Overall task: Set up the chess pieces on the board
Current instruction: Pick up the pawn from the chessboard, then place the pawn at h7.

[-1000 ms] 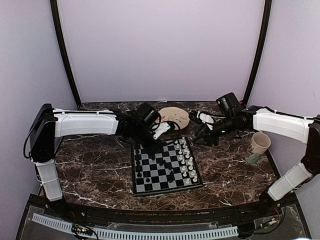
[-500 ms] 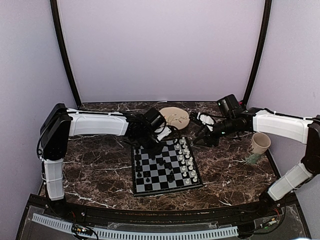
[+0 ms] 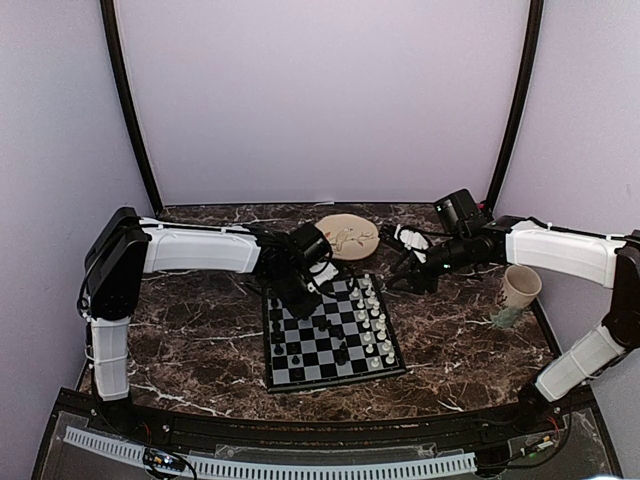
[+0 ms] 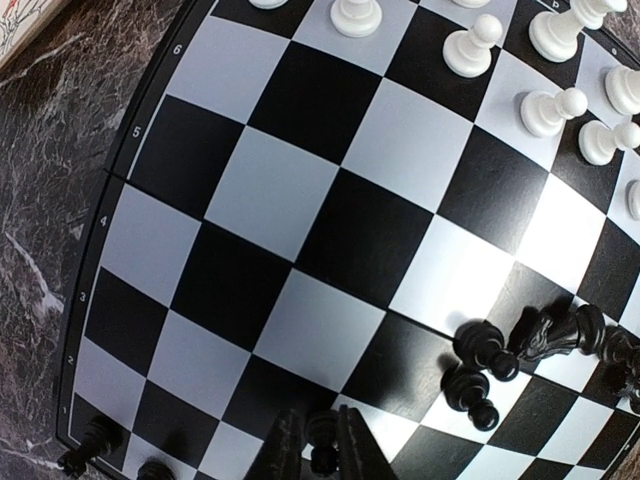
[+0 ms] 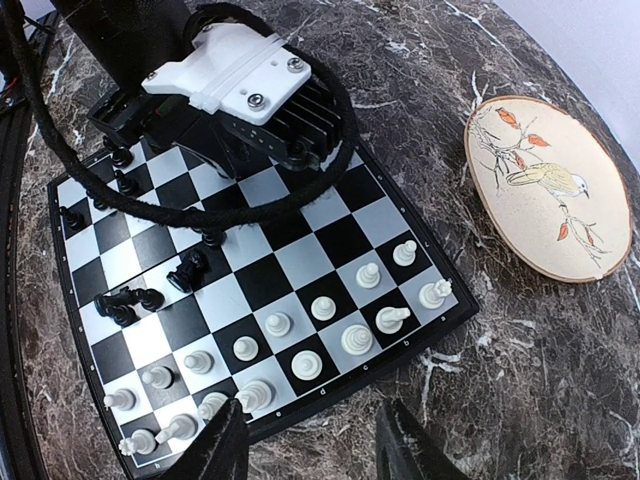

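On the marbled worktop (image 3: 190,330) the board (image 3: 335,380) is laid, with white chess pieces (image 3: 372,325) ranked along its right side. Near its far edge, toward the left, a black pawn (image 4: 322,455) is closely flanked by the left tool (image 4: 318,430); whether it is pinched cannot be told. Just past the far right corner, the right tool (image 5: 312,425) is held spread and empty.
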Action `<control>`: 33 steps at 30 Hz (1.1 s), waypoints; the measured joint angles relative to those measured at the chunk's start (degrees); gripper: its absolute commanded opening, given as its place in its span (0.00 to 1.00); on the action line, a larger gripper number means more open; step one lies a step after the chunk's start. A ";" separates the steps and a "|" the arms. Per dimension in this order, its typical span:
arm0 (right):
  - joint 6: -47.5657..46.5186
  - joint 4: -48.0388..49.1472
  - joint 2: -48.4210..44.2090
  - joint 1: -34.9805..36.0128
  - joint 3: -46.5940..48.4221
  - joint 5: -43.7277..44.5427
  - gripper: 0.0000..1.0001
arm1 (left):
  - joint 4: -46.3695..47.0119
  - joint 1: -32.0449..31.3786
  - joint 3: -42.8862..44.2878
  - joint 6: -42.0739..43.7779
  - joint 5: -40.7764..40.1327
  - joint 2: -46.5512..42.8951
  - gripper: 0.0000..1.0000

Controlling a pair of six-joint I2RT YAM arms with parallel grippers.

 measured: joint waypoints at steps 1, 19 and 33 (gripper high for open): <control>0.00 0.00 0.00 0.00 -0.02 0.00 0.44 | -0.22 0.00 0.00 -0.02 -0.02 0.00 0.12; -0.11 0.00 0.00 -0.02 -0.02 0.00 0.44 | -5.75 0.61 2.69 -0.63 -0.26 0.74 0.17; -0.11 0.00 0.00 -0.02 -0.02 0.00 0.44 | -7.85 1.70 3.67 -0.63 0.20 1.11 0.19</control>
